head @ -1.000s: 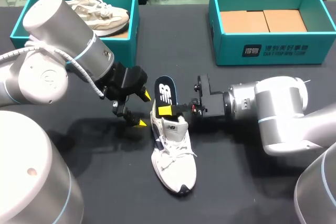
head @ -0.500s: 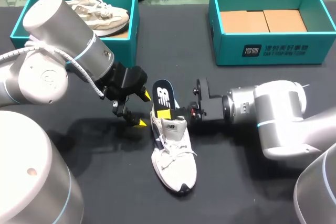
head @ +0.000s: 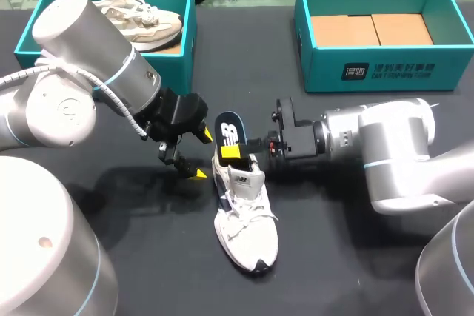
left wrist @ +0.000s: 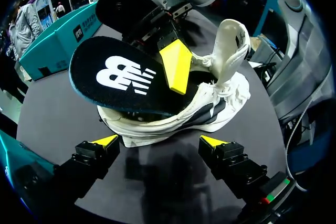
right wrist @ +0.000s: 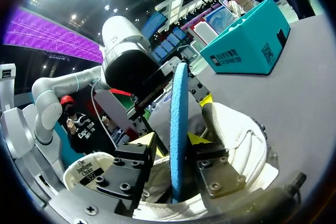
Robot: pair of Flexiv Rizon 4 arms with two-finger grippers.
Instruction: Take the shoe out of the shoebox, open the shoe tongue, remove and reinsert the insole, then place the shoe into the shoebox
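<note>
On the table (head: 333, 220), the insole (head: 229, 132) has sunk deeper into the shoe (head: 248, 227).

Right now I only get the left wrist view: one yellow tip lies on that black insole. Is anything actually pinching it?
Observer: No. The right wrist view shows the right gripper part open, with a finger on each side of the insole, which stands on edge in the white shoe.
Operator: Where could the shoe go?
Observer: The head view shows a teal shoebox at the far right, holding only brown cardboard.
Operator: Is that the only box?
Observer: No, a second shoebox at the far left holds a beige shoe.
</note>
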